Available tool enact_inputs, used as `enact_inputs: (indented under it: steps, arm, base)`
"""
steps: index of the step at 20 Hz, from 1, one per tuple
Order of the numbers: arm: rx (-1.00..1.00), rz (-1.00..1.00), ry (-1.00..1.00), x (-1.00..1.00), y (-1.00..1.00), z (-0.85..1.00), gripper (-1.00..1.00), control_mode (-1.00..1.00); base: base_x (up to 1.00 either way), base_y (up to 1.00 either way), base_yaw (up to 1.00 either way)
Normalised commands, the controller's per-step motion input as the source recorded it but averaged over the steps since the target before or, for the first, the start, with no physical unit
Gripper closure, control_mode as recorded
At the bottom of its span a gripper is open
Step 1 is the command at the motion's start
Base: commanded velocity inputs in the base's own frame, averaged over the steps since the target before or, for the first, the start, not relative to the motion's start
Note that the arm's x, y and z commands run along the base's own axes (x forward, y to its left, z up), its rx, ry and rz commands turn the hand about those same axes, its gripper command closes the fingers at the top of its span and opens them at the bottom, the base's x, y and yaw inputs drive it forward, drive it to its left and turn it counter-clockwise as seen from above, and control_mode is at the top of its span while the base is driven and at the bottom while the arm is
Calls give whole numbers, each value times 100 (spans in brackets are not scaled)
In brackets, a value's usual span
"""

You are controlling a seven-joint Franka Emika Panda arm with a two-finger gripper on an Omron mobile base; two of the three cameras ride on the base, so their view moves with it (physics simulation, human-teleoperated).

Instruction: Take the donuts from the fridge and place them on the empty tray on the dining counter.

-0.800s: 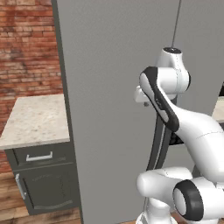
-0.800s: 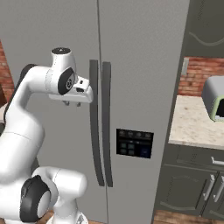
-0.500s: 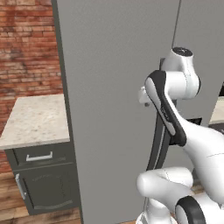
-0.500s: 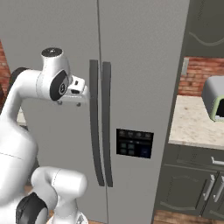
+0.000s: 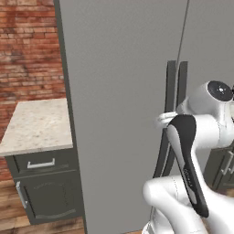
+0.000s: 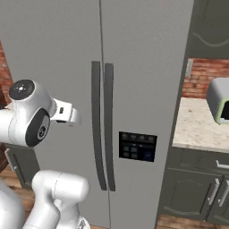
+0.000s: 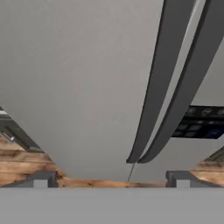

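The fridge (image 6: 134,67) is a tall light-grey unit with both doors shut. Its two long dark handles (image 6: 102,125) run side by side down the middle. The handles (image 7: 168,83) cross the right half of the hand view, close ahead. My gripper (image 7: 110,179) is open, nothing between its fingertips (image 7: 41,179), facing the left door just left of the handles. The white hand (image 6: 67,114) hovers in front of that door at mid height. The donuts are hidden behind the shut doors. The tray and the dining counter are out of view.
A dark control panel (image 6: 137,146) sits on the fridge's right door. A stone-topped wall counter over dark grey cabinets (image 5: 36,125) stands left of the fridge. Another such counter (image 6: 197,129) on the right carries a pale green appliance (image 6: 219,100). Brick wall behind, wooden floor below.
The arm's upper joints have dropped lower and the hand has come down in front of the left door. The fridge handles now show past the arm in the left base view. The doors stay shut.
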Motion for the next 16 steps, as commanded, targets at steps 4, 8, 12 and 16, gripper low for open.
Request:
enact_inputs:
  steps: [4, 8, 12, 16]
  arm:
    - [0, -1, -2, -36, 0, 9, -100, -100]
    - [0, -1, -3, -3, -1, 25, -100, -100]
    - [0, -1, -4, 25, -6, 26, -100, -100]
    - [0, 0, -2, 40, -10, 7, -100, -100]
  base:
    - [0, 0, 0]
    - [0, 0, 0]
    - [0, 0, 0]
    - [0, 0, 0]
